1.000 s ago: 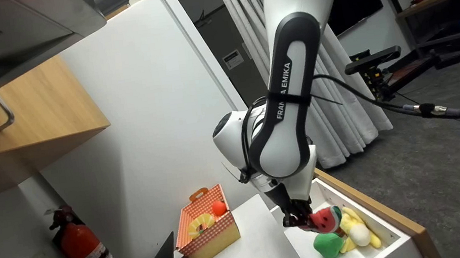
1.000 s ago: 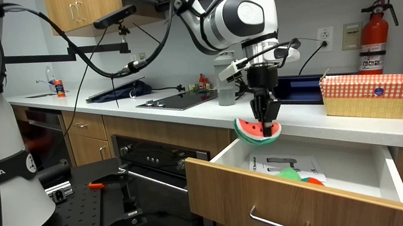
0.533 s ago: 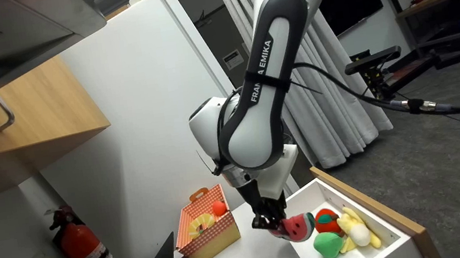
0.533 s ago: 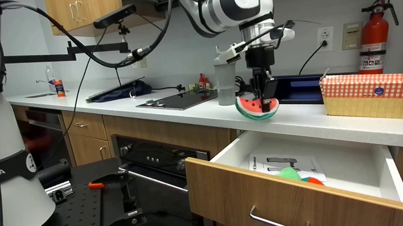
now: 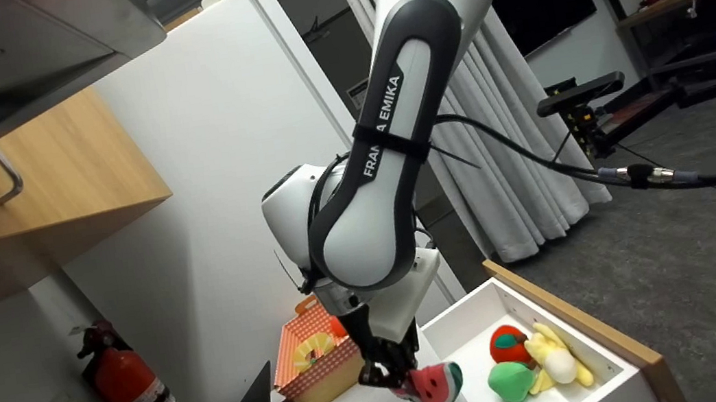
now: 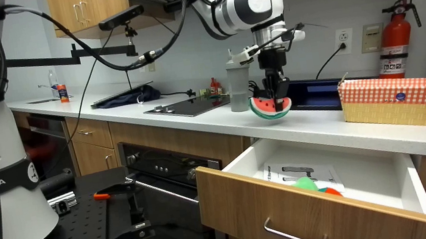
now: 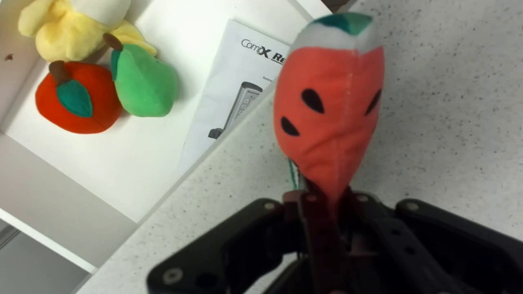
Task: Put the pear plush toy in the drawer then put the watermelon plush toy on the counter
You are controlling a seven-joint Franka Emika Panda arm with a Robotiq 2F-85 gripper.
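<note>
Directly below the black claw (image 7: 334, 200), clamped on the plush red-and-green watermelon wedge (image 7: 329, 110), lay the flat, speckled white table (image 7: 441, 134).

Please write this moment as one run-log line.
gripper: shut on watermelon plush toy | position: over counter, contact unclear | drawer: open, pear plush toy inside | pending: release

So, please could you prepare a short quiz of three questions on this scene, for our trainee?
1. Multiple choice: which thing does the gripper hold? (a) the fire extinguisher (b) the watermelon plush toy (c) the checkered basket
2. True or false: the pear plush toy lies in the drawer.
3. Fill the gap: the held toy is over the ____.
Key: 1: b. 2: true. 3: counter.
</note>
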